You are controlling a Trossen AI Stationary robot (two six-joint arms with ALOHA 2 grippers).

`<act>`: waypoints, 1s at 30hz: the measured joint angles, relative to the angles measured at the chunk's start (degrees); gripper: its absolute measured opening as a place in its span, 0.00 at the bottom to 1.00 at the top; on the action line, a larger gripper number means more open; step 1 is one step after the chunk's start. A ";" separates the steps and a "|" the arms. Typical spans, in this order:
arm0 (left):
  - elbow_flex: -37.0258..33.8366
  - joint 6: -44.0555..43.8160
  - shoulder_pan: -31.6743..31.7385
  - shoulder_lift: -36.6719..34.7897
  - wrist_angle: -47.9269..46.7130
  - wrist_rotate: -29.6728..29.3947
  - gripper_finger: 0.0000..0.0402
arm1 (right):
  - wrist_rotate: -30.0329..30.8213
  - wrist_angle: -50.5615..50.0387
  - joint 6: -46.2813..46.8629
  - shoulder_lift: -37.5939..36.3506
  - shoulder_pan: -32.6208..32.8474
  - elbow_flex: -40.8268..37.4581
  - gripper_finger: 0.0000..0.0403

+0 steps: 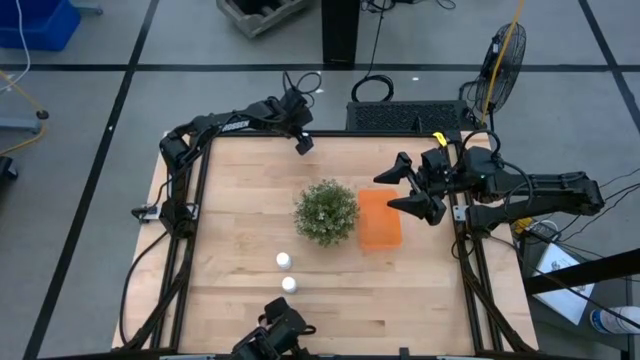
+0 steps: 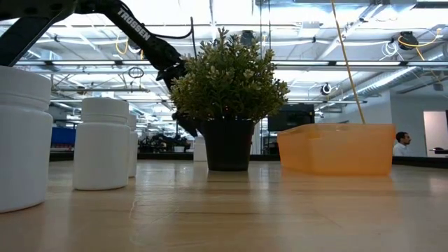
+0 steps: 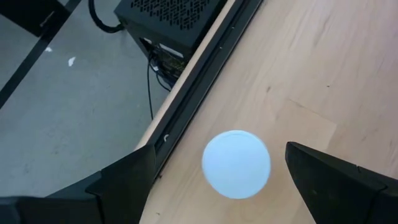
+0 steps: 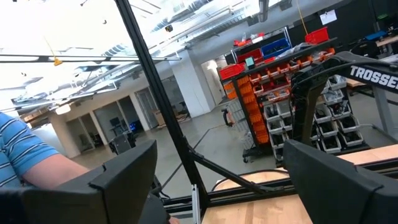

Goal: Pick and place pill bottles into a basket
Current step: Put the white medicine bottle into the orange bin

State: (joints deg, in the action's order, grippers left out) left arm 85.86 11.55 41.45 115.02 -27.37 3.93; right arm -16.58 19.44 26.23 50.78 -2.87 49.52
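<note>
Pill bottle upright at bench far edge, directly below left gripper, between spread fingers. Right gripper, fingers spread, empty, beside basket.

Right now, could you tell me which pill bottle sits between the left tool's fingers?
The pill bottle at the table's far edge, under the left tool; the three others stand in the front half.

Grey floor, standing fan
</note>
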 joint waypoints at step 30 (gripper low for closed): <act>-0.92 -4.77 0.05 -0.74 -5.01 -3.68 0.91 | -0.13 -1.63 0.03 0.02 2.36 0.00 0.84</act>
State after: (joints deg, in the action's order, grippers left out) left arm 84.95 6.78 41.50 114.28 -32.38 0.25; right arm -16.71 17.81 26.26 50.81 -0.51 49.52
